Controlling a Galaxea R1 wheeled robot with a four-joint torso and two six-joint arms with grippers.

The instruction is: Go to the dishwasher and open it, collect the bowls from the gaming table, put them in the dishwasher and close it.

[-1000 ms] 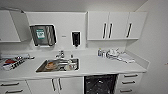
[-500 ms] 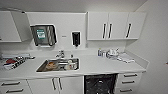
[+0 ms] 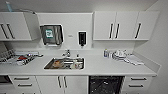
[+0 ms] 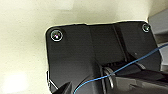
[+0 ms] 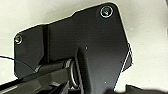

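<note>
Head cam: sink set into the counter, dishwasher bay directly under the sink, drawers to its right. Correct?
Not quite. In the head view the dishwasher sits right of the sink, not directly under it; white cabinet doors are below the sink. The drawers are to the dishwasher's right.

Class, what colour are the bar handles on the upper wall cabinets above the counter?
Dark, near black, against white doors: see the upper cabinet handles in the head view.

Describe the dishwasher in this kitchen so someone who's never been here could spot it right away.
Find the white counter with the steel sink. Below it, right of the sink, sits the dishwasher. It shows as a dark front with pale specks on it, while everything beside it is white cabinet doors and drawers with dark bar handles.
</note>
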